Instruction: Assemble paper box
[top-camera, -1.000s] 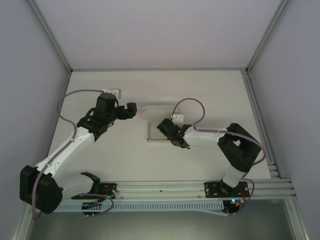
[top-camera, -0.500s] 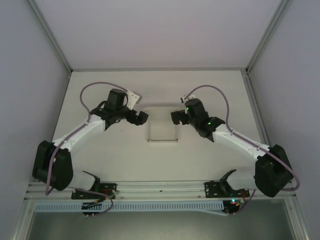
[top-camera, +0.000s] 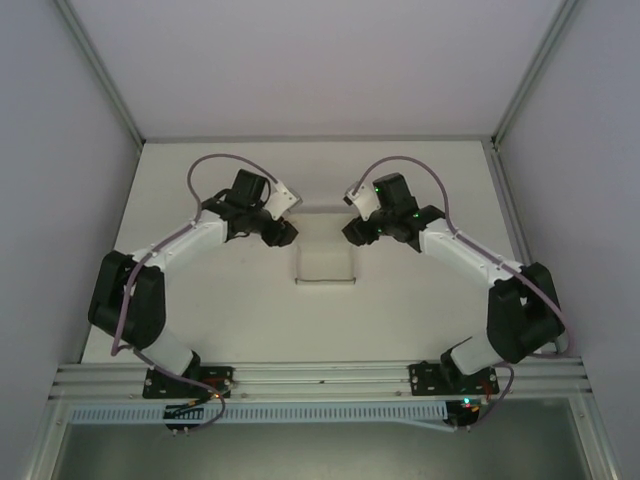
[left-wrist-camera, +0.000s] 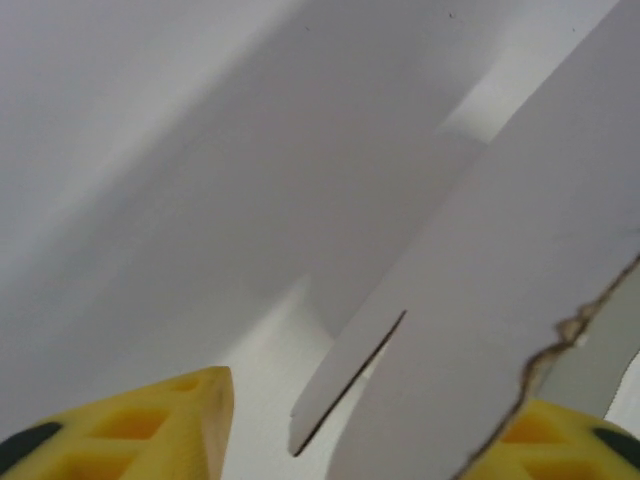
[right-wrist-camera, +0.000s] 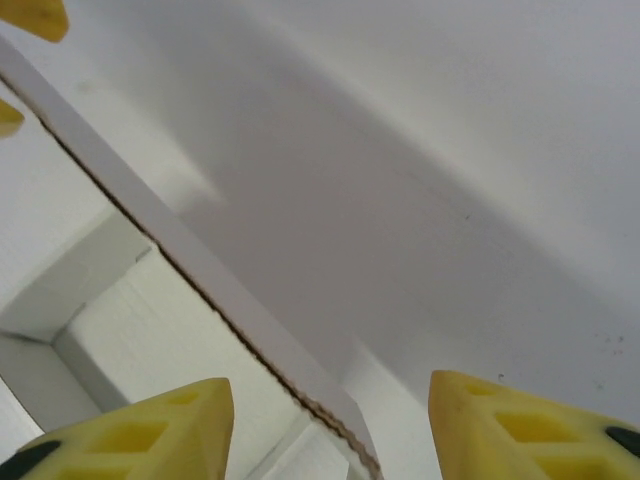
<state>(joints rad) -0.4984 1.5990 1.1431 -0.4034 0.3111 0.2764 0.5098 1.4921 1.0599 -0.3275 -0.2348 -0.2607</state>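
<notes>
The left gripper (left-wrist-camera: 370, 410) stood jaws apart, a box (left-wrist-camera: 480, 250) flap between them, hard by one finger. The right gripper (right-wrist-camera: 330, 390) gaped too, straddling a box wall. Beyond that wall, the left's yellow fingertips (right-wrist-camera: 25, 12); table (top-camera: 220, 300) lay past both.

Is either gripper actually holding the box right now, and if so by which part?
Neither has it clamped. A wall of the box stands between the open fingers of the left gripper and of the right gripper, with a gap showing at each.
</notes>
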